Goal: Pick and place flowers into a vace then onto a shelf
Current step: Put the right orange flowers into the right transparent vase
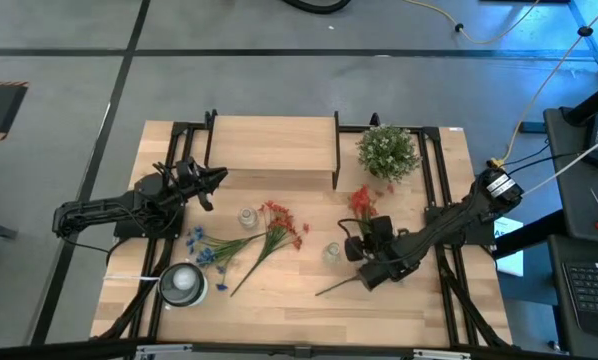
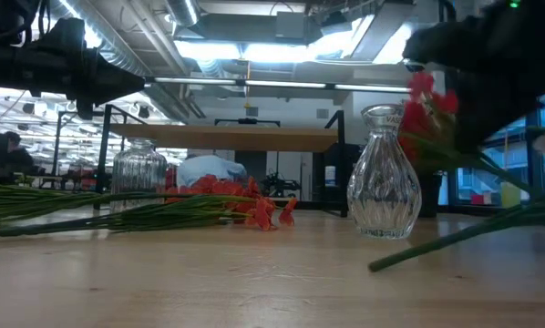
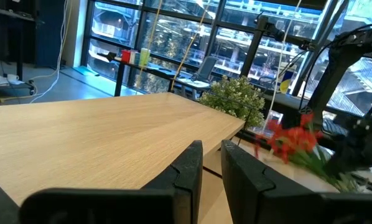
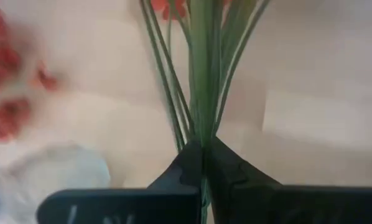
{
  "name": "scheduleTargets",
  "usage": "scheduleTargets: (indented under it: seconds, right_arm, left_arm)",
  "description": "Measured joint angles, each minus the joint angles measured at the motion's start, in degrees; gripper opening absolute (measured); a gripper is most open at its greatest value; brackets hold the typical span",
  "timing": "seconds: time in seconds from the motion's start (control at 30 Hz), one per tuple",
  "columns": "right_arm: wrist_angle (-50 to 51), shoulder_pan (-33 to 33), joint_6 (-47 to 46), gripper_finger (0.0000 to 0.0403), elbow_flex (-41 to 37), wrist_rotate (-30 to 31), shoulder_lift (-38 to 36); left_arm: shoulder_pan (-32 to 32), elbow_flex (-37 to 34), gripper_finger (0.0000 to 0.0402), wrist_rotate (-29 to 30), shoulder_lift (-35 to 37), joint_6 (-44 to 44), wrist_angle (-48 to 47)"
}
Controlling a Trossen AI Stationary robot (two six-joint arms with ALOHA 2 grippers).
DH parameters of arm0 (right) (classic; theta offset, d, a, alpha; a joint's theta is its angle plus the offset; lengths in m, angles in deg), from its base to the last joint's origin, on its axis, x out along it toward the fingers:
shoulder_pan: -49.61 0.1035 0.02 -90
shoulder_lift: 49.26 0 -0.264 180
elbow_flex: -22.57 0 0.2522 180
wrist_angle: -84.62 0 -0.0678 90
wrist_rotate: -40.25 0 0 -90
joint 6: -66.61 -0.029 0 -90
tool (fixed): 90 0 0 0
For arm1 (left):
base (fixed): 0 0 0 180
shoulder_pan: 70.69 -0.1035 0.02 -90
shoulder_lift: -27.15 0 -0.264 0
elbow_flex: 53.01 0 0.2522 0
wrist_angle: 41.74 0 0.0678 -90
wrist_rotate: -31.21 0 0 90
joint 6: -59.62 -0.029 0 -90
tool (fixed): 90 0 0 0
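Note:
My right gripper [image 1: 371, 262] is shut on a red-orange flower [image 1: 362, 203], just right of a small clear glass vase [image 1: 332, 252] [image 2: 382, 173]. In the low view the blooms [image 2: 425, 107] stand beside the vase's mouth. More red-orange flowers [image 1: 279, 225] and blue flowers [image 1: 201, 248] lie flat on the table. A second ribbed glass vase [image 1: 247, 216] stands among them. The shelf [image 1: 272, 150] stands at the far edge. My left gripper [image 1: 217, 178] [image 3: 211, 163] hovers at the shelf's left end, narrowly open, holding nothing. My right gripper pinches the flower's bundle of thin green stems [image 4: 201, 127] between its two fingers, partway along its length. The fingers come slanting down from the table's right and lie across the stems. The blooms point to the far side and the stem's tail [image 1: 324, 290] trails low toward the near left.
A bushy round green plant [image 1: 387, 150] stands right of the shelf, just beyond the held blooms. A round white-topped jar [image 1: 184, 283] sits near the table's near left corner. Bare tabletop [image 1: 309, 315] lies along the near edge.

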State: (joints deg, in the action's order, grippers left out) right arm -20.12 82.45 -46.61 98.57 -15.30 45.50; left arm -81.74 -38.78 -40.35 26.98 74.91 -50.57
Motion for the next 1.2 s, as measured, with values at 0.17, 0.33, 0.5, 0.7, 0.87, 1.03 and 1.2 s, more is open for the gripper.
scheduleTargets:
  seconds: [0.17,0.33,0.5,0.7,0.87,1.03,1.2]
  right_arm:
    - [6.5,-1.1,2.8,0.0004,5.4,10.0,0.0]
    - [12.5,-1.2,2.9,0.0004,11.1,23.5,0.0]
    - [14.6,-1.2,7.5,0.0004,16.5,34.5,-0.1]
    - [10.2,-1.1,14.7,0.0004,21.1,37.6,-0.1]
    - [-0.5,-0.4,22.9,0.0004,20.5,37.0,0.0]
    - [-4.8,0.0,29.4,0.0004,20.0,36.3,1.8]
    - [-5.1,0.0,29.5,0.0004,20.0,36.4,4.6]
  left_arm:
    - [0.0,0.0,0.0054,0.0,0.0,0.0,0.0]
    - [0.0,0.0,0.0054,0.0,0.0,0.0,0.0]
    - [0.0,0.0,0.0054,0.0,0.0,0.0,0.0]
    - [0.0,0.0,0.0054,0.0,0.0,0.0,0.0]
    - [0.0,0.0,0.0054,0.0,0.0,0.0,0.0]
    - [0.0,0.0,0.0054,0.0,0.0,0.0,0.0]
    - [0.0,0.0,0.0054,0.0,0.0,0.0,0.0]
